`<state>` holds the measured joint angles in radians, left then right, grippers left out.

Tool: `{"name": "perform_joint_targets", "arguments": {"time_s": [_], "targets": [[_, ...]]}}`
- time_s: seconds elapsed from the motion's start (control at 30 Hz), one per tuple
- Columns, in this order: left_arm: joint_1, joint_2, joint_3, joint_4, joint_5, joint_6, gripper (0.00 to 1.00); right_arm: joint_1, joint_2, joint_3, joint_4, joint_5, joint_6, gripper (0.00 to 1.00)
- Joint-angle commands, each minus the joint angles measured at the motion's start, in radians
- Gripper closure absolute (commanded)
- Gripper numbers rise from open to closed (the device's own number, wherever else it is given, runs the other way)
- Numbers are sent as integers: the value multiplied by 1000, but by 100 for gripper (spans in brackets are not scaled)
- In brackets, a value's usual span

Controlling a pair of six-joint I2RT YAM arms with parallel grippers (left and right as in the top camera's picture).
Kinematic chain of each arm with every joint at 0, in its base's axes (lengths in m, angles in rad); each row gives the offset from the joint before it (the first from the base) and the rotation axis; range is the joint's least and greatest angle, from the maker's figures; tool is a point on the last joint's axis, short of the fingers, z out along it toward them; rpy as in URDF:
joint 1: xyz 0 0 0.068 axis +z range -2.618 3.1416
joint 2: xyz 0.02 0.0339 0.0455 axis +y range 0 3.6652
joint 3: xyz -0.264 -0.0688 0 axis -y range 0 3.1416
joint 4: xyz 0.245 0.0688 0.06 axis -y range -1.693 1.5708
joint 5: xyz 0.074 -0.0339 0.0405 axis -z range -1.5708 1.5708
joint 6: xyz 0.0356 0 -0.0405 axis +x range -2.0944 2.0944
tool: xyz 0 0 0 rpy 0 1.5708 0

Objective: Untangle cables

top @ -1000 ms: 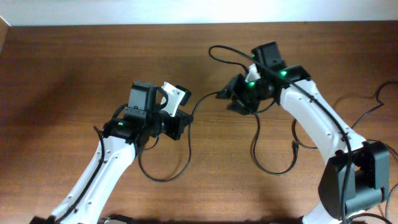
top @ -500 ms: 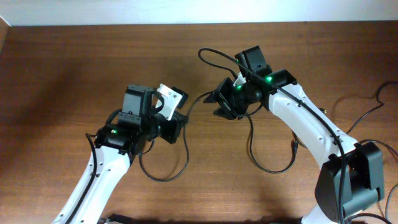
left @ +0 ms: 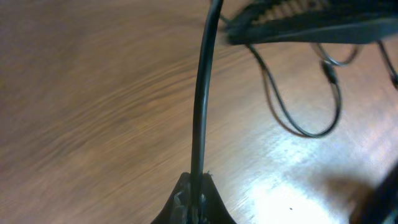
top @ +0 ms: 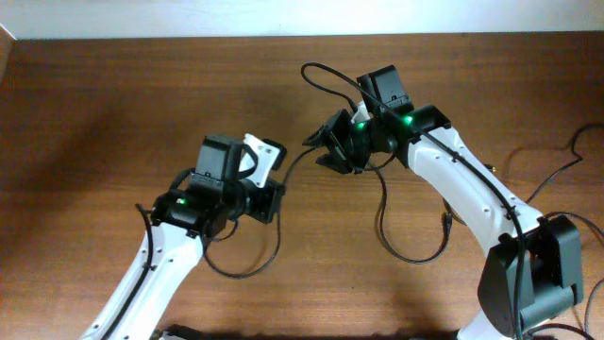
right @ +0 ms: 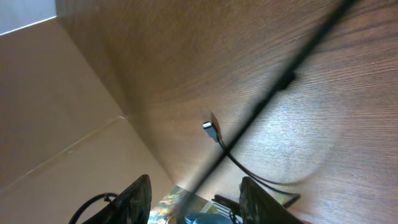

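Pinching at left: the left jaws are together on a thin black cable (left: 202,93); in the left wrist view it rises straight out of their tips, taut, over the tabletop (left: 93,93).
Left arm: the left arm (top: 160,255) stands left of centre with its jaws turned to the right; a slack loop (top: 247,266) of cord lies on the wood just below it.
Span between: the held cable runs up and to the right from the left jaws to the right jaws, lifted off the tabletop; its long axis follows that line.
Right jaws: apart; the cable passes through the gap and neither finger visibly presses it.
Right arm: the right arm (top: 472,189) reaches in from the right; a second loop (top: 411,250) lies under it, and the right wrist view shows a small plug (right: 208,127) on the wood.
Next move, as a judgement: the right jaws already straddle the cable, so closing there would hold it; the left jaws should then open, leaving the cable to the right jaws; I cannot tell where the cords cross.
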<state>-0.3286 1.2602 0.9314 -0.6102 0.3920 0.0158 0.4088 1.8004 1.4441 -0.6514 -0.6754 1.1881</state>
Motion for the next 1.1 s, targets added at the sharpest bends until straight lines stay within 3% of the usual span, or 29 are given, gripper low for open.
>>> {"name": "perform_joint_targets", "arguments": {"time_s": [0.0, 0.1, 0.17, 0.3, 0.37, 0.43, 0.63, 0.67, 0.7, 0.73, 0.83, 1.07], "targets": [[-79, -13, 1, 31, 66, 94, 100, 11, 0, 17, 5, -8, 10, 55], [-102, -14, 1, 75, 53, 93, 100, 9, 0, 17, 2, 23, 3, 56], [-97, -20, 1, 86, 53, 90, 100, 5, 0, 17, 1, 32, -2, 68], [-68, -38, 1, 87, 53, 90, 100, 2, 0, 17, 1, 48, -2, 68], [-51, -48, 1, 87, 53, 90, 100, 2, 0, 17, 1, 60, -2, 78], [-45, -53, 1, 87, 53, 90, 100, 2, 0, 17, 2, 60, -2, 96], [-45, -53, 1, 109, 53, 90, 97, 2, 0, 17, 48, 59, -111, 96], [-45, -53, 1, 107, 53, 90, 91, -1, -2, 17, 71, 56, -127, 96], [-45, -53, 1, 105, 53, 90, 77, -5, -6, 17, 99, 47, -128, 96], [-45, -53, 1, 105, 53, 90, 1, -11, -10, 17, 138, 28, -135, 96], [-45, -53, 1, 101, 54, 90, 1, -18, -22, 32, 253, -16, -132, 96], [-45, -53, 1, 100, 57, 90, 1, -18, -22, 225, 213, 34, -126, 96]]}}
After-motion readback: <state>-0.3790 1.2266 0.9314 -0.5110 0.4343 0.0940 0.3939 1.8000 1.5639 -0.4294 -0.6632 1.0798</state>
